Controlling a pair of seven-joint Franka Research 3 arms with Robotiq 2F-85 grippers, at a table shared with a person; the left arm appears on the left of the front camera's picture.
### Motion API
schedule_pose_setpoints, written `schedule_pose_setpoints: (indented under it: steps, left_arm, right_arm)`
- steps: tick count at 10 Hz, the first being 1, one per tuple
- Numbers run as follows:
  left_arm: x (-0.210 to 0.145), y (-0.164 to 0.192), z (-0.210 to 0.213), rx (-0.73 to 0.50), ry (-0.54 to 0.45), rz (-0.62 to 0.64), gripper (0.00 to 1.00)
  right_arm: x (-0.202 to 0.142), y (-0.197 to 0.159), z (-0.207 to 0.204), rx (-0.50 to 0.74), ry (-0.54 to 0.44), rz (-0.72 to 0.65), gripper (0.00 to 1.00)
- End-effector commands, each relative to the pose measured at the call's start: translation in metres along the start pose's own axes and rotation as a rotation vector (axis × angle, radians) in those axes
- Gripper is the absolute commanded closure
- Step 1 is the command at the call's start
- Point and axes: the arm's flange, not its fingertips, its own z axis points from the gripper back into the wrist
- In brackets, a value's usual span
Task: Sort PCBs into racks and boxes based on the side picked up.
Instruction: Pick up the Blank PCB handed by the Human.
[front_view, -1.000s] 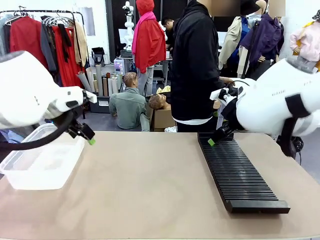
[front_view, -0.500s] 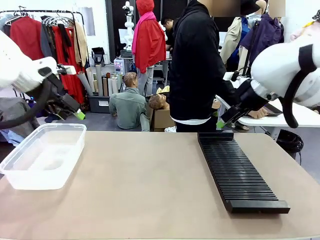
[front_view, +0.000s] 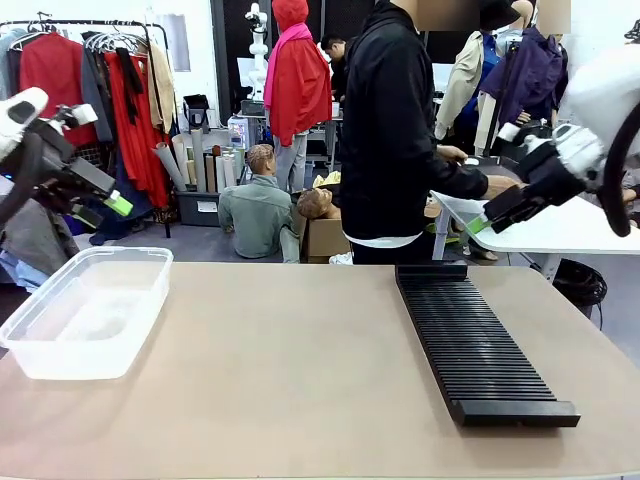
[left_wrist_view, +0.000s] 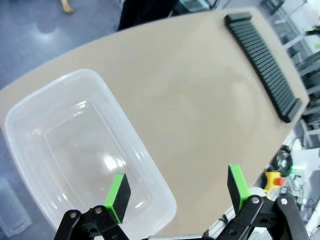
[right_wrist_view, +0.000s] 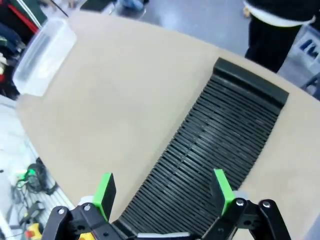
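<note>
While left pincer gapes over tub, right pincer gapes over rack.

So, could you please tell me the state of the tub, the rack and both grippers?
Clear tub: upright, empty.
Black rack: lying flat, all slots empty.
Left gripper: jaws open, holding nothing.
Right gripper: jaws open, holding nothing.

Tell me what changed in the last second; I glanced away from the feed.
The left gripper rose from the clear tub, up and to the left. The right gripper lifted from the black rack's far end, up and to the right. Nothing was grasped or released: both sets of jaws stayed open and empty. Tub, rack and the person at the far side stayed put.
</note>
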Motion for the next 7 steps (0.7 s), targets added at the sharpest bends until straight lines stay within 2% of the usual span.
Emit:
schedule_pose_setpoints:
  steps: [1,5,7]
  left_arm:
    - [-0.005,0.012,0.019,-0.103,-0.018,0.043,0.00]
    - [-0.021,0.025,0.041,-0.250,-0.128,0.058,0.00]
    - [-0.031,0.025,0.047,-0.289,-0.156,0.008,0.00]
  right_arm:
    - [-0.007,-0.022,0.023,0.077,-0.094,-0.051,0.00]
    - [-0.030,-0.047,0.064,0.201,-0.231,-0.166,0.00]
    - [-0.040,-0.052,0.077,0.255,-0.239,-0.265,0.00]
